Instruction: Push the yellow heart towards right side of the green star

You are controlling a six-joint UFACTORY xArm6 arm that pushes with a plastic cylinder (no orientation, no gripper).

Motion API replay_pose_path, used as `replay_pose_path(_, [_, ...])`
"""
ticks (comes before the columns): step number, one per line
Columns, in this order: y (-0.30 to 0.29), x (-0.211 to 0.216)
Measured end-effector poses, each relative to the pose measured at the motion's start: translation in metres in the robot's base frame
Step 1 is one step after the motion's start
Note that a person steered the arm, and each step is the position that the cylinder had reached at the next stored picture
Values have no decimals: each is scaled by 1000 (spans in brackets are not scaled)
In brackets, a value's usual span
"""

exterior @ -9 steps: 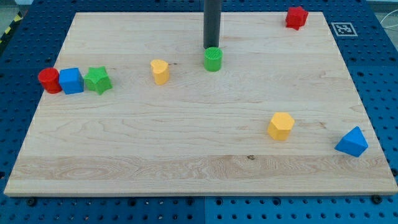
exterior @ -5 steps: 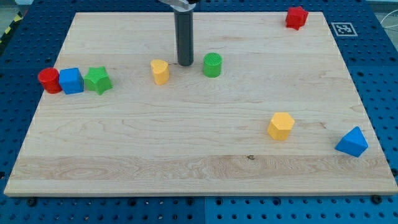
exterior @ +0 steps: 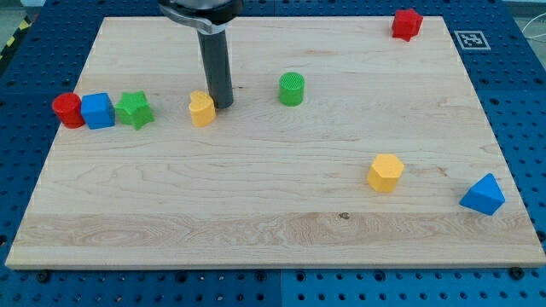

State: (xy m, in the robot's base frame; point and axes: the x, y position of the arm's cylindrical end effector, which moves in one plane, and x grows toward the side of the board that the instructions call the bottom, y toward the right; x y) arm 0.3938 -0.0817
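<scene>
The yellow heart [exterior: 201, 109] lies on the wooden board, left of centre near the view's top. My tip [exterior: 222, 105] stands right against the heart's right side. The green star [exterior: 134, 110] sits further to the view's left, a short gap away from the heart. The star touches a blue cube [exterior: 98, 111], which touches a red cylinder [exterior: 66, 110].
A green cylinder [exterior: 292, 89] stands to the right of my tip. A yellow hexagonal block [exterior: 385, 172] and a blue triangular block [exterior: 483, 194] lie at the lower right. A red star-like block [exterior: 407, 23] sits at the top right corner.
My tip has moved left from beside the green cylinder to the yellow heart. The heart has slid left and slightly down, closer to the green star.
</scene>
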Motion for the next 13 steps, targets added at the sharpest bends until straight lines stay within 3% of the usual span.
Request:
replay_pose_path(3, [-12, 7])
replay_pose_path(8, [-15, 55])
replay_pose_path(13, [-50, 51])
